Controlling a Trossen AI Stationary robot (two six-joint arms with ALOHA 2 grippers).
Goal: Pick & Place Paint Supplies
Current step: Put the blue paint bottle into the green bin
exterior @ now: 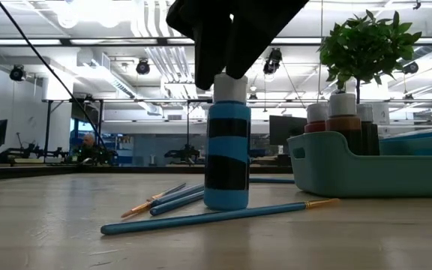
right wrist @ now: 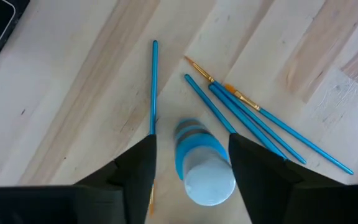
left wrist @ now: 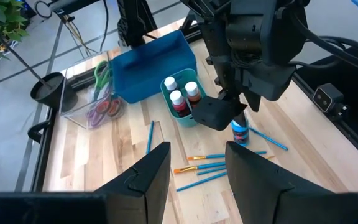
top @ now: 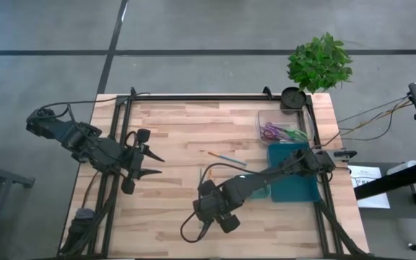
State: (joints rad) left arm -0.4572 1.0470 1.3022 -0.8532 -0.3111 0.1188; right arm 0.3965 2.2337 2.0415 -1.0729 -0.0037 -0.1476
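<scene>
A blue paint bottle (exterior: 227, 161) with black bands and a white cap (right wrist: 209, 182) stands upright on its base on the wooden table. My right gripper (right wrist: 191, 177) is open above it, pointing down, one finger on each side of the cap; wood shows between one finger and the cap. Several blue-handled paintbrushes (right wrist: 247, 118) lie flat beside the bottle, and one (right wrist: 153, 84) lies apart from them. A small teal tub (left wrist: 182, 106) holds three more paint bottles. My left gripper (left wrist: 197, 177) is open and empty above the table's left part (top: 146, 155).
A larger blue bin (left wrist: 151, 62) stands behind the teal tub, at the table's right edge. A clear box with scissors (top: 282, 131) is at the far right. One brush (top: 226, 157) lies mid-table. A potted plant (top: 320, 61) stands beyond the far right corner.
</scene>
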